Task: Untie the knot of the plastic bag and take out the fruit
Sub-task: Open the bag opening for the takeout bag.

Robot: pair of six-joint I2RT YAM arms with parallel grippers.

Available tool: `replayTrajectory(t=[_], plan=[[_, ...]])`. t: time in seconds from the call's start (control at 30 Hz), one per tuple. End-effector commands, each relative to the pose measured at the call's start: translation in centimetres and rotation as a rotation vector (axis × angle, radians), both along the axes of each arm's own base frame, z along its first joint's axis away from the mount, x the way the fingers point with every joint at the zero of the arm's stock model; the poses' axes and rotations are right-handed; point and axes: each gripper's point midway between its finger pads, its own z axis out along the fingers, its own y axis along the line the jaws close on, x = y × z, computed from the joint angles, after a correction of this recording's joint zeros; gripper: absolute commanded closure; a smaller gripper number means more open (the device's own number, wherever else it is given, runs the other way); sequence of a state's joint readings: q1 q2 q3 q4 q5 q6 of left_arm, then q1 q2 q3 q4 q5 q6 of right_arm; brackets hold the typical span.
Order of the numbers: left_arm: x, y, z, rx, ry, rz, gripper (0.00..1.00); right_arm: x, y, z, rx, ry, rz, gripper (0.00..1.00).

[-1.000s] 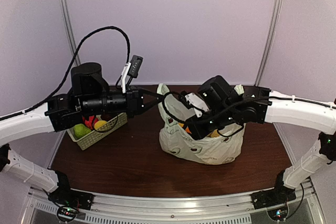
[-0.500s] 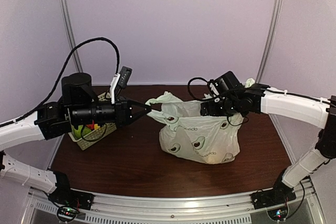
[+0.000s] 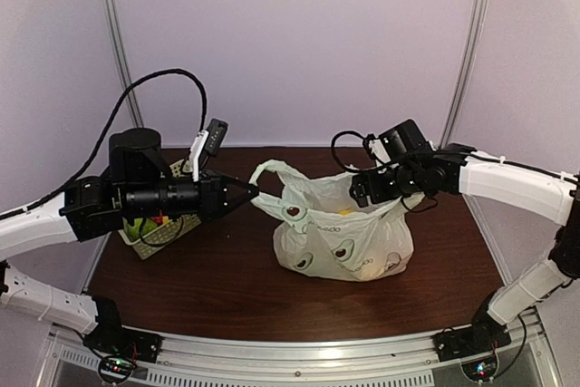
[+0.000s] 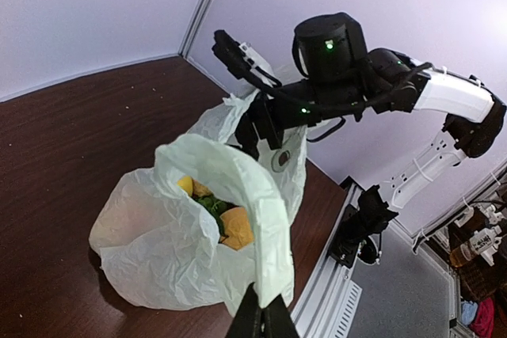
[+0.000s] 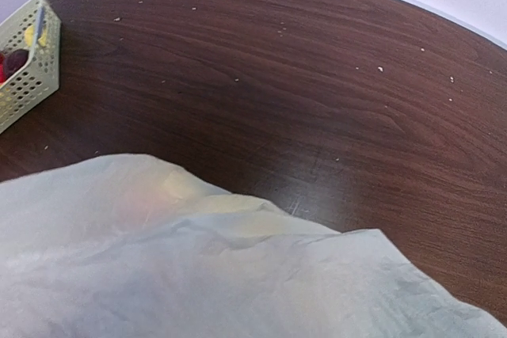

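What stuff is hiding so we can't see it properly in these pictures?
- The fruit: left wrist view shows a few pieces; the plastic bag hides the rest.
- The right gripper: top view, too small and dark to tell open or shut; its fingers are missing from the right wrist view.
- The basket: top view, the left arm covers most of it.

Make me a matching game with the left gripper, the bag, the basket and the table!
Things:
1. left gripper
2. bag
3. basket
4. table

States:
A. dark brown wood
B. pale green, full of little holes, at the left side
C. shut, pinching the bag
D. open at the top, fruit inside

Pairs: 1-C, 2-D, 3-B, 4-A
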State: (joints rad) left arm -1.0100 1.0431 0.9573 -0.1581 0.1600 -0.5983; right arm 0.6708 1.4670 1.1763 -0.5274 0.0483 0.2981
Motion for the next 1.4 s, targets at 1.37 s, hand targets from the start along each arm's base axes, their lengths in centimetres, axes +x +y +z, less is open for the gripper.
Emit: replayTrajectory(t=[1.37], plan=[[0.3, -0.6, 0.2, -0.097, -0.051, -0.092, 1.0, -13.6, 11.3, 14.9, 0.2, -0.287, 0.219, 0.02]])
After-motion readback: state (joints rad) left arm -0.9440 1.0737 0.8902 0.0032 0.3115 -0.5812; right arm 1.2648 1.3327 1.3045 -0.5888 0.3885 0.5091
